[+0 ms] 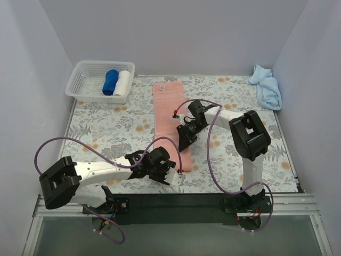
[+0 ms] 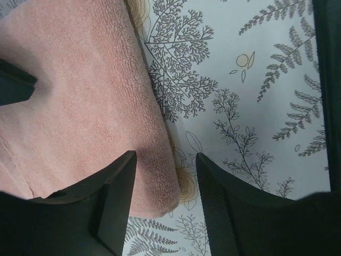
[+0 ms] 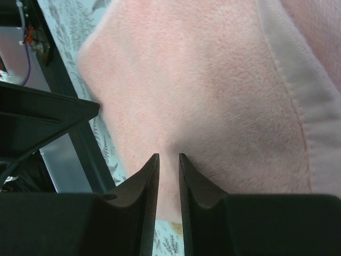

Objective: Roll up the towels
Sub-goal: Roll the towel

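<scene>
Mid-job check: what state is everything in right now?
pink towel: spread out, unrolled, near end gripped.
light-blue towel: crumpled, far right corner.
dark-blue roll: rolled, in basket.
white roll: rolled, in basket.
left gripper: open, astride towel corner.
right gripper: shut on towel fold.

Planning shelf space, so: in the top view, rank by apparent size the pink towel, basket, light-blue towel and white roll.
1. pink towel, partly covered
2. basket, nearly as large
3. light-blue towel
4. white roll
</scene>
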Motion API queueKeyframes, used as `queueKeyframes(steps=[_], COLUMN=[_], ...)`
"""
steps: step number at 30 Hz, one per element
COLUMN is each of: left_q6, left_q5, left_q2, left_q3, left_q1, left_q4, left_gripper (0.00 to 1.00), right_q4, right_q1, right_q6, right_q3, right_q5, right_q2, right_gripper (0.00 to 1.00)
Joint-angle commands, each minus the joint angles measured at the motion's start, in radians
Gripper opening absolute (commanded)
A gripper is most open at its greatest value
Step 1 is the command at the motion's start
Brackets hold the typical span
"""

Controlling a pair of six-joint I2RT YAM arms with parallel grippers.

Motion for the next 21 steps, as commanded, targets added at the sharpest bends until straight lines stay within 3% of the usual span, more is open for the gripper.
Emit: queueKeyframes(steps=[1, 7, 10, 15, 21], left_q6=[0.015, 0.027, 0.021, -0.011, -0.087], left_q5=[-0.058, -0.051, -0.045, 0.115, 0.310], left_q2=[0.023, 0.110, 0.129, 0.069, 0.009], left_q3=[-0.014, -0.034, -0.041, 0.019, 0.107], left_q1=[-0.012, -0.021, -0.021, -0.021, -0.021], left_q4=[0.099, 0.124, 0.113, -0.051, -0.220], left_gripper=[0.44, 0.30, 0.17, 0.00, 0.00], right_q4=[0.072, 0.083, 0.100, 0.100, 0.018], right_q1=[0.005, 0.006, 0.008, 0.015, 0.009], right_q6=[0.038, 0.041, 0.041, 0.025, -0.031], right_q3=[-0.014, -0.054, -0.105, -0.171, -0.140], right_q5=[0.012, 0.007, 0.009, 0.006, -0.002], right_q2=[0.047, 0.083, 0.060, 0.000, -0.104], right_gripper=[0.24, 0.22, 0.22, 0.22, 0.30])
